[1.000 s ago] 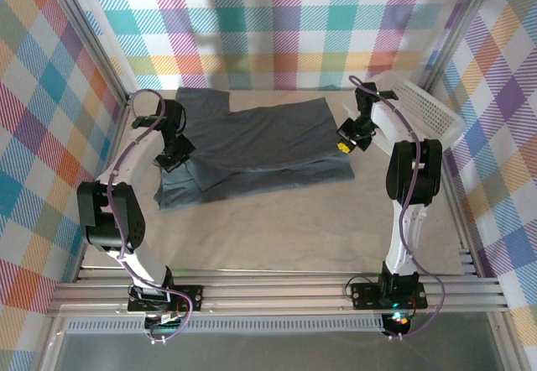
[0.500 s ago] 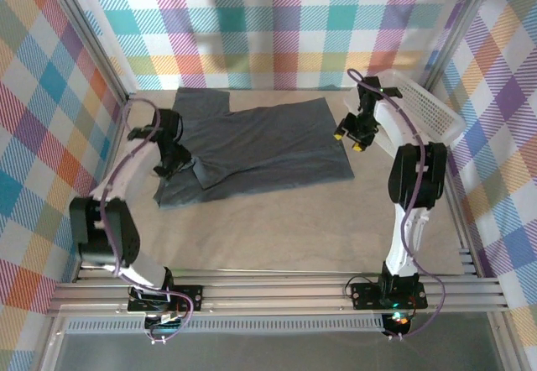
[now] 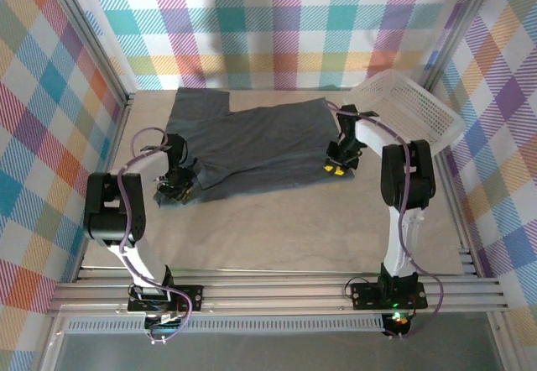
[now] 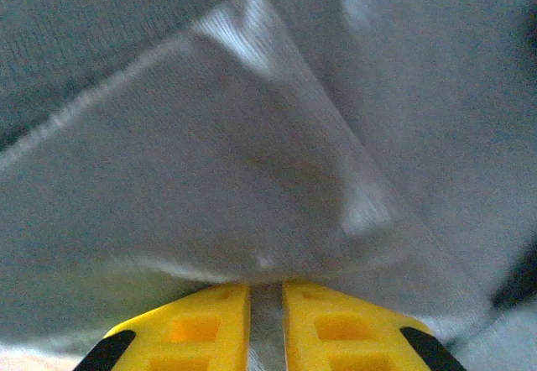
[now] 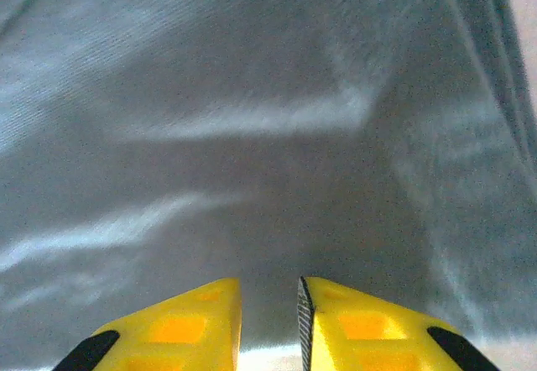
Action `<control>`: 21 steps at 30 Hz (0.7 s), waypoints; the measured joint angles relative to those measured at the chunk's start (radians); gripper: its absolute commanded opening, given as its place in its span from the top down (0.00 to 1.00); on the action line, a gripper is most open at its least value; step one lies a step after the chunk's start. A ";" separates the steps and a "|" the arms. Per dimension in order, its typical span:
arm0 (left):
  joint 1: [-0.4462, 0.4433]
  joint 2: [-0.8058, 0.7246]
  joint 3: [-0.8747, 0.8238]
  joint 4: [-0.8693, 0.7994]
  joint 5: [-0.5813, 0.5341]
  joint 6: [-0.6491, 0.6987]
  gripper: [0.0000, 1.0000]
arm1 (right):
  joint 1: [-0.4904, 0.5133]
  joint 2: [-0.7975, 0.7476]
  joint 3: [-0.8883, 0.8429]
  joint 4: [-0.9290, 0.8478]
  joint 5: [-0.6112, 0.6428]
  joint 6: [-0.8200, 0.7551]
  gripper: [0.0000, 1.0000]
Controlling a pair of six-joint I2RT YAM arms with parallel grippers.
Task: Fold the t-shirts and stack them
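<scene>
The dark grey t-shirt (image 3: pixel 260 140) lies spread on the far half of the desk (image 3: pixel 277 237), between the 2 arms. 1 sleeve points to the back wall at the left. The near left corner is folded over, so there the cloth lies double.

The left gripper (image 3: pixel 174 188) is low at this near left corner. In the left wrist view its yellow fingers (image 4: pixel 201 325) stand with only a thin slit between them. A pale fold of the cloth shows through this slit, but the jaws are not yet grasping the t-shirt.

The right gripper (image 3: pixel 335 167) is low at the near right corner of the t-shirt. In the right wrist view its yellow fingers (image 5: pixel 180 325) have a narrow gap, and the hem of the cloth lies in this gap. If the jaws really pinch the hem, I cannot tell.

A white mesh basket (image 3: pixel 411 107) stands tilted in the far right corner, near the t-shirt but apart from it.
</scene>
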 measured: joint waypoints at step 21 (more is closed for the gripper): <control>0.063 -0.180 -0.197 -0.095 -0.063 0.048 0.73 | 0.047 -0.174 -0.309 -0.171 0.107 -0.026 0.71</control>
